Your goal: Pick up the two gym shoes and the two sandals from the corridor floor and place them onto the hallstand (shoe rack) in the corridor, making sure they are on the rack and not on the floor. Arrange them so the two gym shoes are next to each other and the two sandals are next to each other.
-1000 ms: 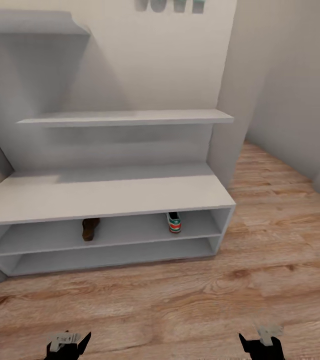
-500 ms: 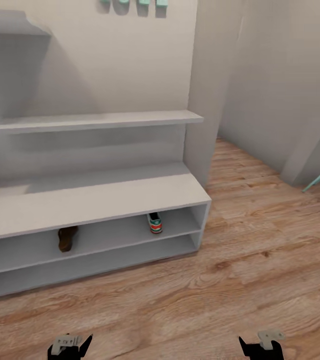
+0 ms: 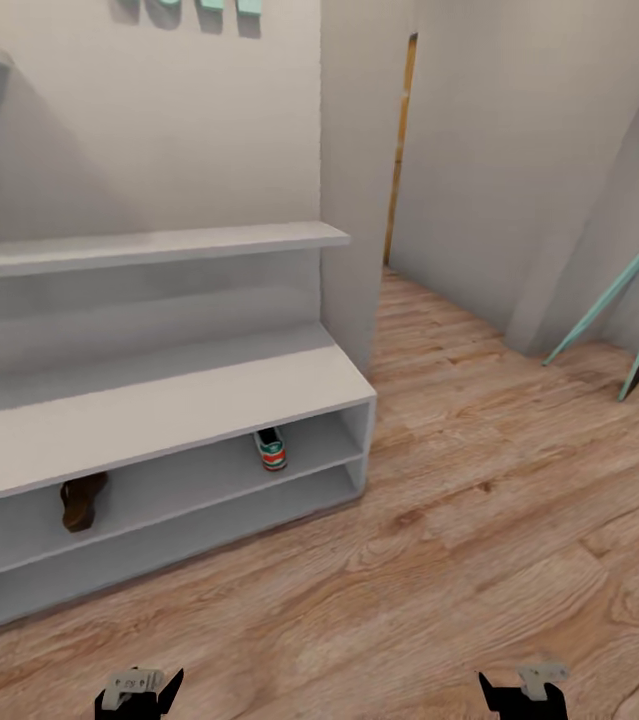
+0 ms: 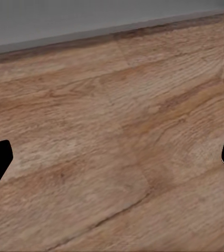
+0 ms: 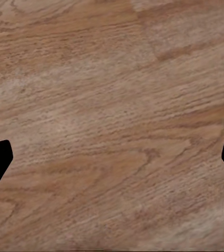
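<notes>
The hallstand point(image 3: 159, 400) ends at its right corner, with open corridor floor point(image 3: 459, 560) running right and back toward a narrow doorway. On its upper open shelf sit 1 sandal point(image 3: 81, 500) and 1 gym shoe point(image 3: 271, 449), well apart, both half shadowed. Teal leaning poles point(image 3: 619, 285) are cut off at right. The left hand point(image 4: 112, 157) and right hand point(image 5: 112, 157) hang spread wide over bare planks.

Hallstand point(image 3: 159, 395) upper shelf level — sandal point(image 3: 81, 500) left, gym shoe point(image 3: 271, 450) right.

Walls, wall letters, leaning poles

Mint wall letters point(image 3: 184, 8) hang at eleven o'clock; a wooden door edge point(image 3: 399, 150) stands at one o'clock; teal and dark poles point(image 3: 629, 300) lean against the wall at three o'clock.
</notes>
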Controlling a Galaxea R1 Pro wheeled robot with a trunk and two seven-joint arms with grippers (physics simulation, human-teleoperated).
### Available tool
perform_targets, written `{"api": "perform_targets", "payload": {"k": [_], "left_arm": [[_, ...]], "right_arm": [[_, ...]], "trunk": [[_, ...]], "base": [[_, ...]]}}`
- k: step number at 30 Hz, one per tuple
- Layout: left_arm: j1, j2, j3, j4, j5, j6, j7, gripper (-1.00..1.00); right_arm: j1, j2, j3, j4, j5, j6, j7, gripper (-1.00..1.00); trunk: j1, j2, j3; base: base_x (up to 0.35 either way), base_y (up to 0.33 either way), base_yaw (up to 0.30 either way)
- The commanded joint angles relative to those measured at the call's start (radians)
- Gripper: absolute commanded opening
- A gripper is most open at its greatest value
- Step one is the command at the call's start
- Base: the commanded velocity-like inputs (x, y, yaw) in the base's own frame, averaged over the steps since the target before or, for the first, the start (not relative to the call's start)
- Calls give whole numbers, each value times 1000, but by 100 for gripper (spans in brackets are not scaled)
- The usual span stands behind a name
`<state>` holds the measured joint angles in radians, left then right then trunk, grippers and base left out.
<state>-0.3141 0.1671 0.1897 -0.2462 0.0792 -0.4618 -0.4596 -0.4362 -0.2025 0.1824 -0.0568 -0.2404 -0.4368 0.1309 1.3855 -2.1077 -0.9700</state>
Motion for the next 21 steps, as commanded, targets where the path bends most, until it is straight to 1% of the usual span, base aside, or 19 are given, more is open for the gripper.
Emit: {"api": "perform_targets", "payload": {"k": [1, 4, 7, 21], "left_arm": [[0, 0, 3, 1, 8, 1, -10, 100], [0, 0, 3, 1, 8, 1, -10, 100], [0, 0, 3, 1, 8, 1, -10, 100], [0, 0, 3, 1, 8, 2, -10, 100]], "right_arm": [[-1, 0, -8, 2, -10, -3, 6, 100], [-1, 0, -30, 2, -10, -2, 6, 100], [-1, 0, -41, 3, -10, -2, 6, 100], [-1, 0, -49, 3, -10, -2, 7, 100]], "trunk": [[0, 0, -1], [0, 0, -1], [0, 0, -1], [0, 0, -1]], "base": [[0, 0, -280], [0, 0, -280], [0, 0, -280], [0, 0, -280]]}}
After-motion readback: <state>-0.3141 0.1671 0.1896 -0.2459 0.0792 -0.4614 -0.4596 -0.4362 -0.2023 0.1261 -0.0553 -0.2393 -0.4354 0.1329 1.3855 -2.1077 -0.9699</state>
